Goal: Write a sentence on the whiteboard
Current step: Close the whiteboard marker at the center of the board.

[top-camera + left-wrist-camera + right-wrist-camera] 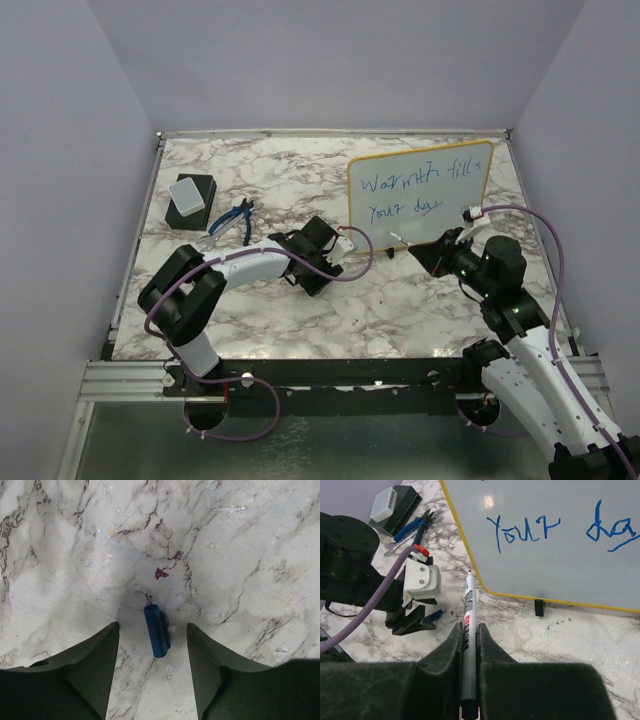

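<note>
One straight drop & crosswise pinch looked best for left jaws, spread over the cap [157,630], w/ right jaws clenched on the marker [468,625].

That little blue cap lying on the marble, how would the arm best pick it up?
Pinch the blue cap across its middle, coming straight down. It lies flat, with its long sides facing the fingers of the open left tool, which flank it.

whiteboard [420,195] standing back right on table [400,310], eraser block [190,198] back left, pliers [232,220] just right of it
</note>
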`<state>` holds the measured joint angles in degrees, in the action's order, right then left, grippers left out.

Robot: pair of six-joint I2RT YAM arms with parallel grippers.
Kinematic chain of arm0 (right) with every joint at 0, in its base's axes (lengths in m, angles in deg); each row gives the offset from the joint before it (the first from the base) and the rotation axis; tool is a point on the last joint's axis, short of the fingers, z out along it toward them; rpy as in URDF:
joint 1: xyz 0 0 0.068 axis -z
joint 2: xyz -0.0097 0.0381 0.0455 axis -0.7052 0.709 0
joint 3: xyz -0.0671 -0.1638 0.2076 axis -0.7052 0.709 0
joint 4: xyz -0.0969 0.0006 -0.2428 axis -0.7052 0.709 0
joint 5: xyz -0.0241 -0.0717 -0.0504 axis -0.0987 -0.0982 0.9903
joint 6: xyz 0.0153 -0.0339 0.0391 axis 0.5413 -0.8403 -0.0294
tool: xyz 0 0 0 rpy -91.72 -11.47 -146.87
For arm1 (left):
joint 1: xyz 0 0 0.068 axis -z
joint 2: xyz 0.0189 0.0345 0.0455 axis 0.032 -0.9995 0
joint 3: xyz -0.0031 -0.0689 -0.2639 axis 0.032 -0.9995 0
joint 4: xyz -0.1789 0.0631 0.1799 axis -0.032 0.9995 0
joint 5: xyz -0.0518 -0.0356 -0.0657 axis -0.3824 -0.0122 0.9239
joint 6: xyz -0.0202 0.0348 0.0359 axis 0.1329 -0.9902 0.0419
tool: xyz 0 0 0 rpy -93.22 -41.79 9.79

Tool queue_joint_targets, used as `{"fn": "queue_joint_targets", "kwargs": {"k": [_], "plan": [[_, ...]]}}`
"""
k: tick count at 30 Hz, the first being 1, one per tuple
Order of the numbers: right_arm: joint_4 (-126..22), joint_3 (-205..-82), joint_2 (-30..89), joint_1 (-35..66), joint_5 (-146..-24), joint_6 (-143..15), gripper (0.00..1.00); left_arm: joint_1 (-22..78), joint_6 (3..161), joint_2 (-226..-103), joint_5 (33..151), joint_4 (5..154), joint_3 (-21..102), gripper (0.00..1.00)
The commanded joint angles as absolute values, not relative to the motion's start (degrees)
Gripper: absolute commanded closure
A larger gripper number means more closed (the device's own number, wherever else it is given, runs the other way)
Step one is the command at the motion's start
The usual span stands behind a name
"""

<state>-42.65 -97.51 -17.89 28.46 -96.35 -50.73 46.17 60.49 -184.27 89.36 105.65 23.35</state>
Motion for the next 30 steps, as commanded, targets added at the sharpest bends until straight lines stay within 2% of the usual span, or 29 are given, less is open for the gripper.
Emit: {"fn": "queue_joint_targets", "kwargs": {"k": [1, 7, 14, 20, 26, 30], "plan": [[-43.17, -97.15, -18.67, 28.89, -97.05, -50.74, 0.99, 46.26, 62.04, -182.93, 87.16, 107.33, 22.99, 0.43], [-42.70, -97.06, -19.41, 28.85, -96.40, -50.60, 0.99, 46.31, 64.20, -182.36, 86.37, 108.18, 22.00, 0.45], [-42.86, -97.24, -19.06, 28.85, -96.26, -50.68, 0.99, 46.61, 65.25, -181.23, 87.30, 109.97, 22.29, 0.57], [-43.04, -97.06, -19.15, 28.85, -96.29, -50.68, 0.99, 46.96, 64.78, -182.78, 87.52, 109.96, 22.90, 0.60], [-42.97, -96.97, -19.15, 28.85, -96.11, -50.70, 0.99, 47.82, 64.06, -184.95, 87.36, 109.89, 24.15, 0.69], [-42.83, -97.05, -19.19, 28.85, -95.94, -50.68, 0.99, 48.35, 63.83, -185.41, 86.82, 109.51, 23.92, 0.82]]}}
